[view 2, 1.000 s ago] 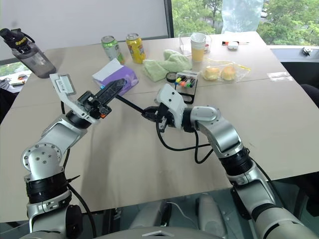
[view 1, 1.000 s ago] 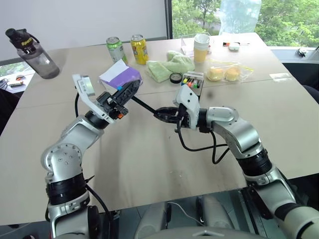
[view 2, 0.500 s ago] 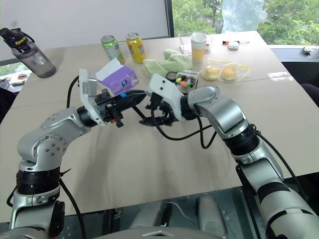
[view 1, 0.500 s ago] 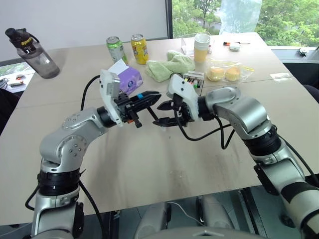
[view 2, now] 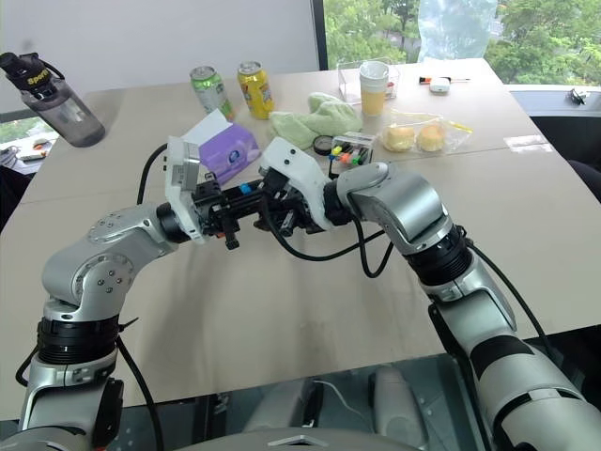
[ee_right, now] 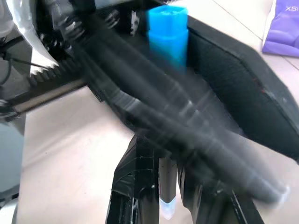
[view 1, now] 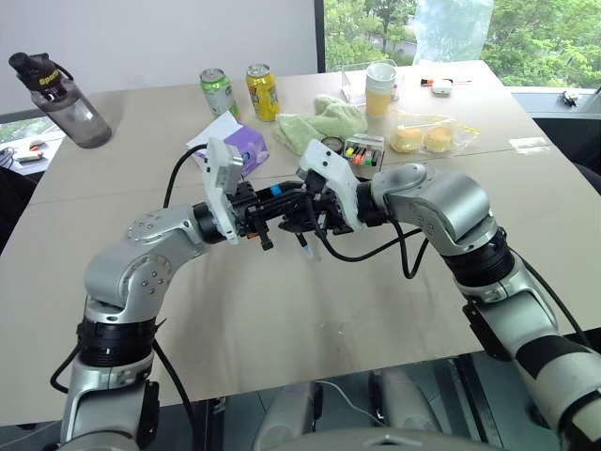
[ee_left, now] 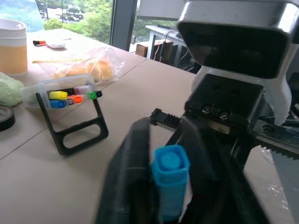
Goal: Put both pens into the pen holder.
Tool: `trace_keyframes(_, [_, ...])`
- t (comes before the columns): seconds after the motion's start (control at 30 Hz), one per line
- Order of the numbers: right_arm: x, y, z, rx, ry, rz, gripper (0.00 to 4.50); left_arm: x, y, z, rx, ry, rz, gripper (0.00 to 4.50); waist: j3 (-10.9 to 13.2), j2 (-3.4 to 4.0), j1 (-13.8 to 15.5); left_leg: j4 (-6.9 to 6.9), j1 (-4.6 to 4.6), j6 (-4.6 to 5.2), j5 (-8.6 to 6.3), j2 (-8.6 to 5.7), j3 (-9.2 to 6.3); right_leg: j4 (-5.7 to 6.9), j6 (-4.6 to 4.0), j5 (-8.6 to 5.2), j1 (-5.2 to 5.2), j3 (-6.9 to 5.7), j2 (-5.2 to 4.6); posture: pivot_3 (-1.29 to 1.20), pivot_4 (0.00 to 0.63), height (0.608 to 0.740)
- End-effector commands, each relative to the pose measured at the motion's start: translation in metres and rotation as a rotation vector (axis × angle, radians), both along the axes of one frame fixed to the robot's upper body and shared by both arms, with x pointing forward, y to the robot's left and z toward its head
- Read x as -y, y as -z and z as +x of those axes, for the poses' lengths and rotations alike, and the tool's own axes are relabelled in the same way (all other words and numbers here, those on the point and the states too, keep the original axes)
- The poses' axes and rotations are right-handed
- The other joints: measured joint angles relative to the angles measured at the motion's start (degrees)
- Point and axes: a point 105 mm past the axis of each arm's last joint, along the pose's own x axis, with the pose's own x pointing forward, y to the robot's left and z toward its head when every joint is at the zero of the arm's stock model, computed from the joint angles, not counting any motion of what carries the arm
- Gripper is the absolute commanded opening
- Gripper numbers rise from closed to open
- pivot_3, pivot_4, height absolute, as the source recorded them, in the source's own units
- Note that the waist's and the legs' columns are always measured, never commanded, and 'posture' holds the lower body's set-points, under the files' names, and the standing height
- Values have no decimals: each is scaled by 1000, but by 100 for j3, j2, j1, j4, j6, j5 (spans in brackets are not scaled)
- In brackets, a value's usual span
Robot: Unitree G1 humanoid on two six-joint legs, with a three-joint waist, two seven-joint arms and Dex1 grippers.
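Both grippers are meeting above the table [view 2: 282, 301] in front of the tissue box [view 2: 228, 147]. The left gripper [view 2: 246, 199] is showing a blue pen [view 2: 243, 189] end between its fingers; the right gripper [view 2: 278, 212] is crowding against it (grip unclear). The pen holder [view 2: 349, 150] is lying on its side behind.

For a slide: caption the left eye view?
Both grippers, left and right, meet on a pen above the table.

table [view 1: 526, 216] | pen holder [view 1: 364, 150] (lying on its side), cans [view 1: 239, 92], bottle [view 1: 61, 99]
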Motion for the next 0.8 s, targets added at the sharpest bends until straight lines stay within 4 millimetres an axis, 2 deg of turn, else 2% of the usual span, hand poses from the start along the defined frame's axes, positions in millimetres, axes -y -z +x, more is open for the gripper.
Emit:
trace_keyframes(0.03, [3, -11, -1, 125, -18, 18, 112, -3, -17, 2, 83, -31, -22, 2686, 0, 0, 5, 0, -2, 0, 0, 0, -1, -1, 0, 0, 0, -1, 0, 0, 150, 740])
trace_keyframes(0.13, [11, -3, 11, 201, 28, -19, 112, -8, -15, 5, 58, -52, -15, 4112, -1, -1, 13, 2, -1, 0, 0, -1, -3, -2, 0, 0, 2, -5, -1, 0, 150, 740])
trace_keyframes(0.17, [14, -1, 16, 242, 45, -32, 112, -10, -14, 3, 45, -51, -20, 4427, -1, -1, 11, 2, -1, 0, 0, -1, -1, -2, 0, 0, 1, -5, -1, 0, 150, 740])
trace_keyframes(0.3, [31, 1, 31, 316, 119, -29, 112, -21, -10, -1, 35, -83, -7, 4427, 0, -1, -16, -2, -1, 0, 0, 0, 7, 0, 0, 0, -5, 0, 1, 0, 150, 740])
trace_keyframes(0.43, [38, -37, 26, 485, 96, 199, 112, -37, -8, -2, 34, -135, 11, 4427, 1, -2, 3, -2, -4, 0, 0, 1, 5, 0, 0, 0, -8, -2, 1, 0, 150, 740])
trace_keyframes(0.5, [43, -49, 21, 590, 82, 278, 112, -45, -2, 0, 48, -183, 71, 4427, 1, -2, 3, -2, -5, 0, 0, 1, 6, -1, 0, 0, -8, -1, 1, 0, 150, 740])
trace_keyframes(0.6, [51, -48, 22, 799, 54, 258, 112, -59, 10, 14, 75, -305, 165, 4427, 1, -2, 17, -2, -1, 0, 0, 0, 6, -2, 0, 0, -5, -4, 2, 0, 150, 740])
trace_keyframes(0.67, [54, -44, 24, 917, 18, 224, 112, -58, 10, 14, 86, -300, 162, 4427, 1, -2, 22, -3, 1, 0, 0, 0, 6, -1, 0, 0, -3, -5, 2, 0, 150, 740])
trace_keyframes(0.8, [58, -51, 27, 1140, -37, 236, 112, -50, 9, 10, 88, -270, 151, 4427, 2, -2, 12, -1, 0, 0, 0, -1, 8, -2, 0, 0, -3, -4, 2, 0, 150, 740])
